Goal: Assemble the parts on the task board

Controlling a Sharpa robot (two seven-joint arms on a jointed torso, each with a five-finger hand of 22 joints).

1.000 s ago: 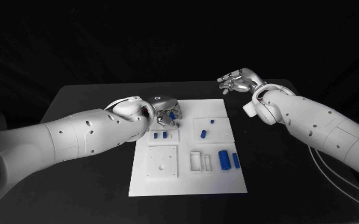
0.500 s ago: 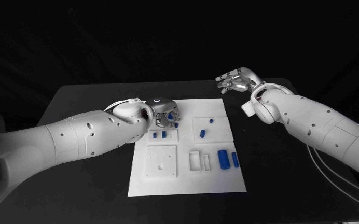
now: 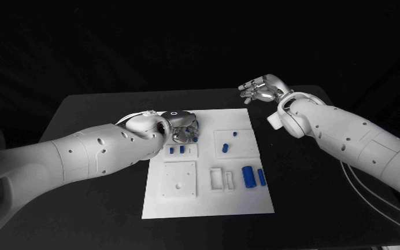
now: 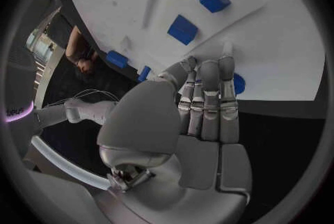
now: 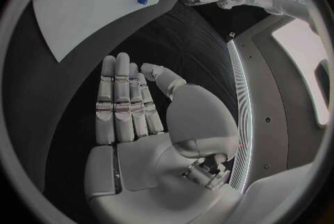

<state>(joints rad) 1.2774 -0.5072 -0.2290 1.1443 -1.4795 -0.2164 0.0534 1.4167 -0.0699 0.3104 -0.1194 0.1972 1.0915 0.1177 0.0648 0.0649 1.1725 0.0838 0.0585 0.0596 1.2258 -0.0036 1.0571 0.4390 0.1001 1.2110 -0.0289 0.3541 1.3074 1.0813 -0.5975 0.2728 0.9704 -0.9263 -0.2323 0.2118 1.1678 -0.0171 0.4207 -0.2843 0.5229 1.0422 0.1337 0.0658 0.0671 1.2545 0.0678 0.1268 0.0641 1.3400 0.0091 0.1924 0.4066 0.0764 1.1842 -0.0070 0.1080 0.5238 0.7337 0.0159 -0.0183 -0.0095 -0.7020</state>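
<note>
The left hand (image 3: 185,125) hovers at the task board's (image 3: 241,198) far left corner, fingers (image 4: 209,101) over a blue part (image 4: 238,83); whether they grasp it I cannot tell. Seat it squarely, pressing straight down. The right hand (image 3: 262,89) hangs released beyond the surface's far edge.

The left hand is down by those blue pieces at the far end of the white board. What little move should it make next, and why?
Probably close its fingers on the blue part beneath them: the left hand sits over the task board's far-left corner, fingers apparently holding nothing.

Matt white task board (image 3: 241,199), glossy metallic left hand (image 3: 185,127)
</note>
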